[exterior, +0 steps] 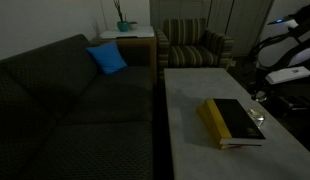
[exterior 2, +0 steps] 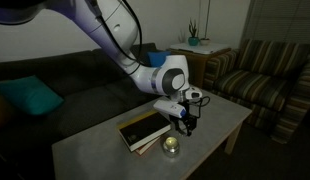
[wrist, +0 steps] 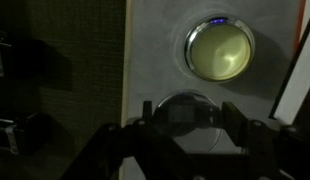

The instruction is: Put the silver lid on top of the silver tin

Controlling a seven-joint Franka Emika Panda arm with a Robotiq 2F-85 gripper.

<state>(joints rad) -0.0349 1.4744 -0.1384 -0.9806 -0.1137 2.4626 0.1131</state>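
The black-and-yellow book lay just beside the silver tin and closed off that side. A narrow strip of bare desk parted the tin from the silver lid between my jaws. From above, the tin's open mouth stood unblocked. Opposite the book, desk ran free to its edge; past the book it lay bare.

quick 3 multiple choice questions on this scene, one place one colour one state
1. Where is the tin? A on the table by the book; B on the couch; C on the floor.
2. The pillow is: A red; B blue; C white.
3. The tin is: A lidded; B on its side; C open.
Answers: 1 A, it stands beside the book on the table; 2 B, plainly blue; 3 C, the wrist view shows its inside, the lid apart from it.
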